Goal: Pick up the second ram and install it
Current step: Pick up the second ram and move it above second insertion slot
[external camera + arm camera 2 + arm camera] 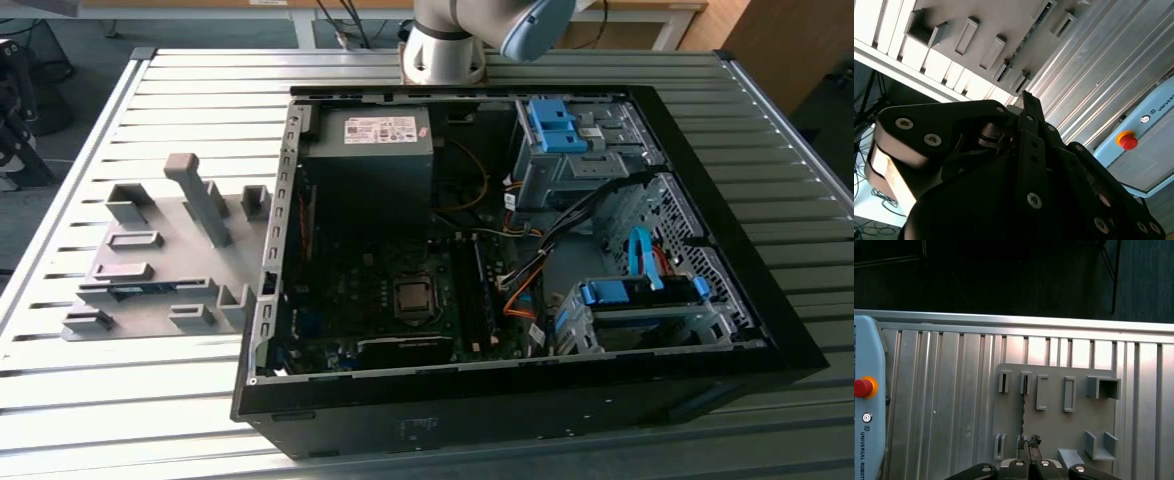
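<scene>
Approach for pick, we judge: second ram not yet grasped. It stands on edge in grey holder on worktop, on the exterior view's left of computer case. Gripper over holder, clear of ram; we read it as pressed together and empty. Pick calls for jaws spread and squared across thin edge.

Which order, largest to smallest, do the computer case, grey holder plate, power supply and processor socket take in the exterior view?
computer case
grey holder plate
power supply
processor socket
</scene>
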Motion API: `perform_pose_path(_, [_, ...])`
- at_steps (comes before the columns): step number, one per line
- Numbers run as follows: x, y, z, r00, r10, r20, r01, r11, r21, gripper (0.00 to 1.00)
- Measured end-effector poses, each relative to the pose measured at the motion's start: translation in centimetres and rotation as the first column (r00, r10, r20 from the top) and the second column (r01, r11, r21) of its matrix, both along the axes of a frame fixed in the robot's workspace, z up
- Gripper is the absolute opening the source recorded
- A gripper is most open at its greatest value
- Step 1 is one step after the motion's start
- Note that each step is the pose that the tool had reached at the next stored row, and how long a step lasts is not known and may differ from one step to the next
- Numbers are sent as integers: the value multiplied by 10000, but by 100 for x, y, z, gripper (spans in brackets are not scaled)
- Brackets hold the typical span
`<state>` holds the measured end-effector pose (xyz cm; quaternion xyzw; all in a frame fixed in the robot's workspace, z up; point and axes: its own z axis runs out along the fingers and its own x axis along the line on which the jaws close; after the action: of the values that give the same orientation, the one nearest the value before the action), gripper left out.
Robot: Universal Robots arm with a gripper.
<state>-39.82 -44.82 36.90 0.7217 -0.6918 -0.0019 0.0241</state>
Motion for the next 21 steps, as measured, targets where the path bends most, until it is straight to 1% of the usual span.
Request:
perform_pose_path(6, [0,0,-3,10000,15,5,-15,10000,1,11])
perform_pose_path(7, [0,-1,-9,10000,17,12,-17,10000,2,11])
perform_pose_path(8, [-4,-8,-16,10000,16,19,-16,10000,4,17])
perform_pose_path(9, [-9,-21,-26,10000,16,26,-16,10000,17,17])
perform_pose_path(10, [-16,-32,-35,10000,18,42,-18,10000,24,17])
perform_pose_path(11, [-26,-42,-43,10000,17,62,-18,10000,25,24])
perform_pose_path(13, [-39,-56,-62,9999,19,104,-19,10000,34,24])
perform_pose_path(15, [-40,-58,-95,9999,18,120,-19,10000,45,25])
perform_pose_path(16, [-40,-58,-105,9999,19,122,-19,10000,69,25])
perform_pose_path(17, [-40,-59,-112,9999,19,119,-21,9999,128,31])
perform_pose_path(19, [-40,-58,-125,9999,16,125,-20,9996,273,31])
perform_pose_path(21, [-40,-58,-129,9999,-7,127,0,9984,563,31])
